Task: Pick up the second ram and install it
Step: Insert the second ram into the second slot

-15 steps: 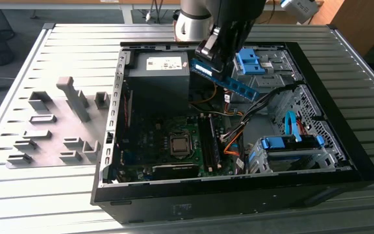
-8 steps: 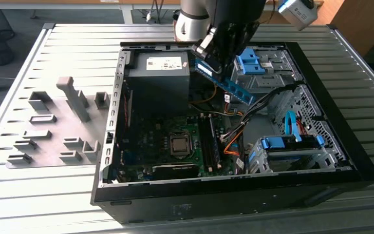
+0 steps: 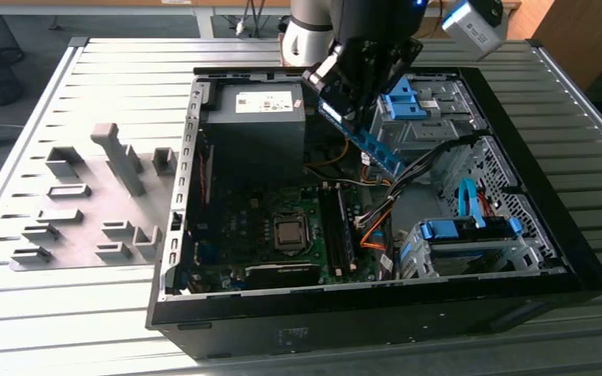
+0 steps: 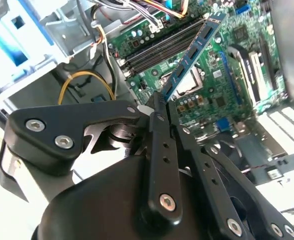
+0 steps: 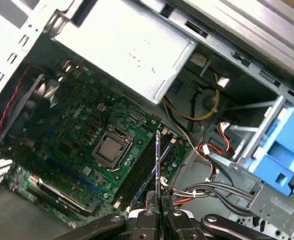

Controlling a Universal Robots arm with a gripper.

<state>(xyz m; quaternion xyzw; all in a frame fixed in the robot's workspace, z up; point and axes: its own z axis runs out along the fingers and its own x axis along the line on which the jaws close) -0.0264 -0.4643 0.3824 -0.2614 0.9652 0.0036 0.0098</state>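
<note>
One second ram (image 4: 190,56), one end effector (image 4: 159,112) gripping

Bright, even daylight; white glare washes one corner of both wrist views, and close foreground parts blur.

A slatted metal table (image 3: 92,313) carries an open computer case (image 3: 552,266) and grey fixture blocks (image 3: 92,204).

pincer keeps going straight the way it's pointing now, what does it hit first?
Probably the long black memory slots on the motherboard. The pincer is shut on the second ram, which sticks out ahead of it, so the stick's far edge would meet them first. Depth is unclear; it looks apart from them.
</note>
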